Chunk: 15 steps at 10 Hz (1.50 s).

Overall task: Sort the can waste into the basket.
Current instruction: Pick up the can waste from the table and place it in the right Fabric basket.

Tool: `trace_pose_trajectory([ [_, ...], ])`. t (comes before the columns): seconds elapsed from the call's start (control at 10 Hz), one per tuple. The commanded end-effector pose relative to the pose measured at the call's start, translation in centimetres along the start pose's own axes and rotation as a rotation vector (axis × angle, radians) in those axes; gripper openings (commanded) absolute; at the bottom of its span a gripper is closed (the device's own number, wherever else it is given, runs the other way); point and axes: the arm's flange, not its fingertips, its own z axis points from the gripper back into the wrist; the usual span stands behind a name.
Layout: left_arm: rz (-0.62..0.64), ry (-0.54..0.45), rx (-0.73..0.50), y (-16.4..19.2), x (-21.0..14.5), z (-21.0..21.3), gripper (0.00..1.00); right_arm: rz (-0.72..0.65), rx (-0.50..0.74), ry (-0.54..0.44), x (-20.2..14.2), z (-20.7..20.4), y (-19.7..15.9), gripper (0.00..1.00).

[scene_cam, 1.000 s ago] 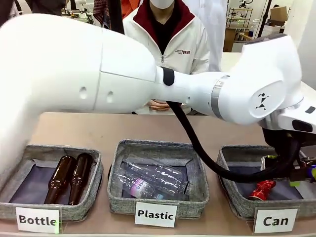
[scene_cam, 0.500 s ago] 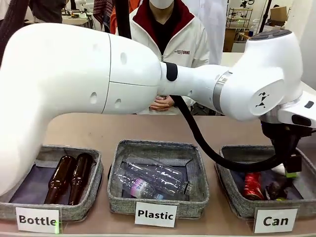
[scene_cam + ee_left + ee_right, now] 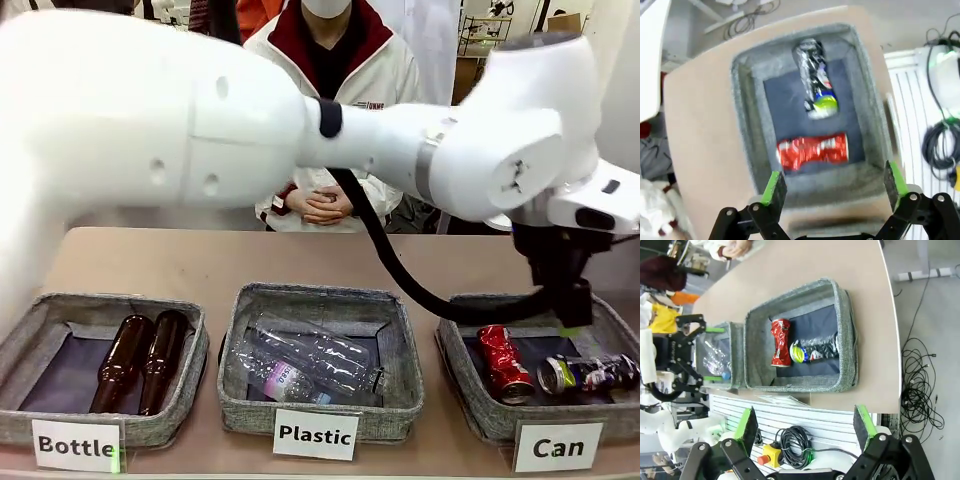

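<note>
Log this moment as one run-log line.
left gripper: open, empty, above Can basket | red can, dark printed can: lying in basket | right gripper: open, empty

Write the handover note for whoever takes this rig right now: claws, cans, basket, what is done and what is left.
Left claw: open, empty, above the Can basket.
Right claw: open, empty, off past the table edge, looking at the same basket.
Red can: crushed, lying in the basket, left part.
Dark can: lying on its side in the basket, beside the red one.
Done: both cans are in the basket.
Left: no can lies on the table in these views; probably just pull the left arm back.
</note>
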Motion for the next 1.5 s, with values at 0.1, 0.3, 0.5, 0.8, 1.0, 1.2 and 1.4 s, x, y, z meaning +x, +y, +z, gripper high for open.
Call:
trace_pose_trajectory([
  [0.1,0.08,0.117,0.013,-3.9,-8.9,9.1,1.0,0.071,0.051,0.069,3.5,-2.6,3.1,1.0],
  [0.3,0.205,0.097,0.026,-6.7,-17.7,14.6,1.0,0.14,0.12,0.16,8.5,-8.6,8.9,1.0],
  [0.5,0.392,0.011,0.023,-8.3,-28.0,19.7,1.0,0.202,0.186,0.192,11.3,-14.8,14.7,1.0],
  [0.8,0.737,-0.329,-0.084,-10.9,-44.2,26.8,1.0,0.211,0.352,0.209,13.7,-20.5,20.2,1.0],
  [1.0,0.879,-0.595,-0.278,-10.3,-53.4,30.0,1.0,0.108,0.415,0.192,14.7,-22.1,21.1,1.0],
  [1.2,0.973,-0.961,-0.394,-9.8,-63.4,29.9,1.0,-0.006,0.462,0.202,15.0,-23.2,20.6,1.0],
  [1.4,0.921,-0.805,-0.341,-12.8,-61.7,31.0,1.0,-0.065,0.414,0.196,15.3,-23.6,21.2,1.0],
])
